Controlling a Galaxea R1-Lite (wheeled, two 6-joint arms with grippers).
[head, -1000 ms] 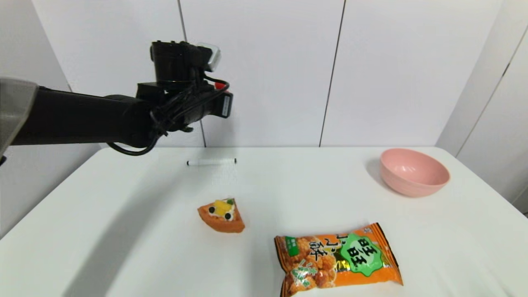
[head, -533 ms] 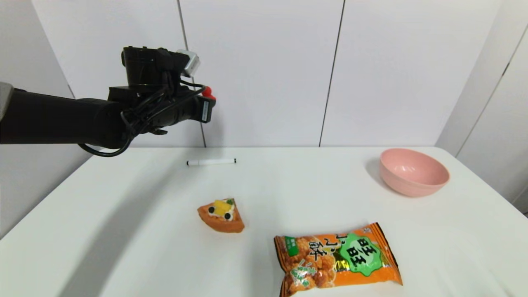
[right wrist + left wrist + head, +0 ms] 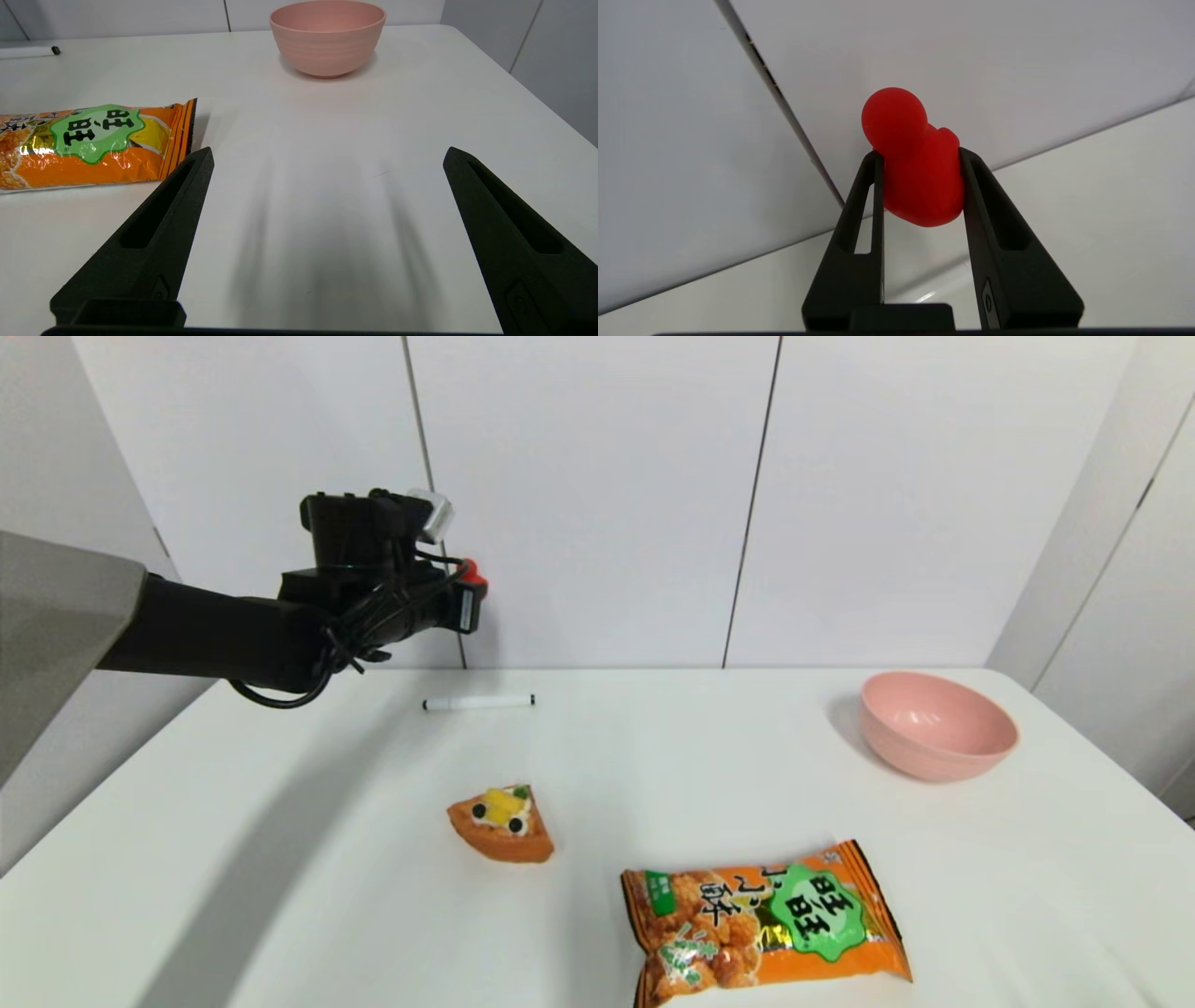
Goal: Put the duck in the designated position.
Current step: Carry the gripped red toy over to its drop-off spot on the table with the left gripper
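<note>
**Red duck gripped in the air at the table's far left**

The duck [image 3: 920, 172] is pinched by its body between the two black fingers [image 3: 866, 210] of the left gripper [image 3: 917, 156], its round head sticking out past the fingertips. In the head view the duck [image 3: 472, 571] shows only as a red spot at the front of the left gripper [image 3: 467, 593], held well above the white table [image 3: 280, 821] at about 10 o'clock, in front of the wall panels.

On the table, a marker pen [image 3: 478, 702] lies below the gripper. The orange cake slice [image 3: 502, 823] sits near the centre, the snack bag [image 3: 764, 924] at 5 o'clock, and the pink bowl [image 3: 936, 725] at 2 o'clock.

The right gripper [image 3: 327, 154] hangs low over bare table near the snack bag [image 3: 88, 144], its jaws spread wide with nothing between them.
</note>
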